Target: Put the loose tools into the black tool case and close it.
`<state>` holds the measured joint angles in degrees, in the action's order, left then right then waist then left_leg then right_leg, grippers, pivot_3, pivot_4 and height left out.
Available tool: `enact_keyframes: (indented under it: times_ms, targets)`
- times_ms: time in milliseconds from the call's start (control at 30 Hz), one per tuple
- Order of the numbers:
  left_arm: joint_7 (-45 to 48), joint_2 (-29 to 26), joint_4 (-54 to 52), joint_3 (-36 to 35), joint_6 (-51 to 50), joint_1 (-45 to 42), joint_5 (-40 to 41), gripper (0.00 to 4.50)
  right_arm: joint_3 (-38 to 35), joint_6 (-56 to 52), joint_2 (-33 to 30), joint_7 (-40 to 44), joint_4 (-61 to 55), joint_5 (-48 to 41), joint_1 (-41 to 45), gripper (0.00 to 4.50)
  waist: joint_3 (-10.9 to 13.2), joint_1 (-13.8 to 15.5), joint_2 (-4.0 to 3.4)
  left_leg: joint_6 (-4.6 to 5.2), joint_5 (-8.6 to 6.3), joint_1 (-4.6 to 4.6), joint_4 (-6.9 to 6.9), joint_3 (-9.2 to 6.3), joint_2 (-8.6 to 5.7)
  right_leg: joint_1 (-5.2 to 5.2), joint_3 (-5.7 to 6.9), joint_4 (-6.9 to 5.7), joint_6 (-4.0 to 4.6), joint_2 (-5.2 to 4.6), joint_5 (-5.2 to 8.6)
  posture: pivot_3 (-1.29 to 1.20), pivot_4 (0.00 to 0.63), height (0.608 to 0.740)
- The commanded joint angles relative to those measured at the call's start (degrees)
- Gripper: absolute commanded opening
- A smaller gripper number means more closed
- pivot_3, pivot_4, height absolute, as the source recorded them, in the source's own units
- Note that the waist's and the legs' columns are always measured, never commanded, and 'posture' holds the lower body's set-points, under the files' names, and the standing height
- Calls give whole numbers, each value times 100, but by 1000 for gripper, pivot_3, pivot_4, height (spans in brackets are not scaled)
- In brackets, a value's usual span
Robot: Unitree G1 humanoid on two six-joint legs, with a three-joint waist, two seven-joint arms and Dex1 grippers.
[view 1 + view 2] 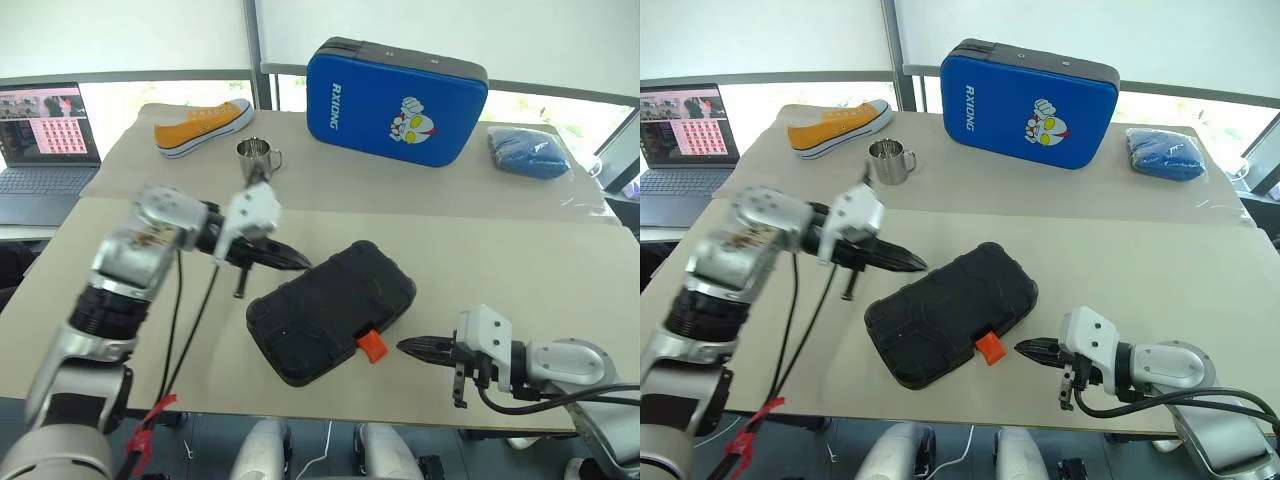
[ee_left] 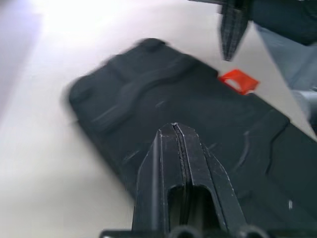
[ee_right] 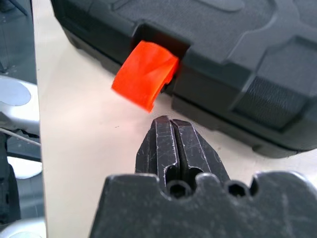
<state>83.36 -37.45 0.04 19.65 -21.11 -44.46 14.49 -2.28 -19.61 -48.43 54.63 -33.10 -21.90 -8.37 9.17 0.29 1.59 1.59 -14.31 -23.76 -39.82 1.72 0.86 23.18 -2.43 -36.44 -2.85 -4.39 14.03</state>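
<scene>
with both the left gripper (image 1: 300, 262) and right gripper (image 1: 410, 347) pressed together and empty, the orange latch (image 1: 371, 346) at lower centre sticks out unfastened, so a clumsy nudge could slide the black tool case (image 1: 330, 310) instead of locking it.

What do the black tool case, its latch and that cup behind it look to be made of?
Black tool case: moulded plastic by the look, matte, with raised contours and a ribbed patch on the lid. Orange latch: probably smooth plastic, slightly glossy. Cup: seemingly polished metal, likely steel, since it reflects the window light.
</scene>
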Motion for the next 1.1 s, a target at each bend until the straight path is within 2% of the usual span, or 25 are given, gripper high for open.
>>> enact_keyframes:
  times_ms: [33,233,733,1100]
  targets:
    - [164,82,196,494,826,0,-563,8,-45,-110,85,-49,-292,-238,32,0,0,-10,0,0,0,0,0,0,0,1,-1,-2,0,0,0,0,150,739]
    - [232,81,668,922,1987,130,-1226,8,226,-341,287,-218,-519,-322,293,0,-1,-4,-1,0,0,10,-2,0,-1,-6,-2,-7,1,-2,1,0,150,739]
    - [51,249,532,670,1676,133,-1086,8,1416,-108,722,-543,439,860,895,0,-3,6,0,-2,2,34,-8,2,-1,-16,-7,-30,3,-1,3,0,150,739]
    - [-87,318,477,650,1616,138,-1087,8,1326,-215,1003,-604,647,900,1066,0,-3,-20,0,-3,3,32,-8,3,0,-12,-8,-35,5,0,4,0,150,739]
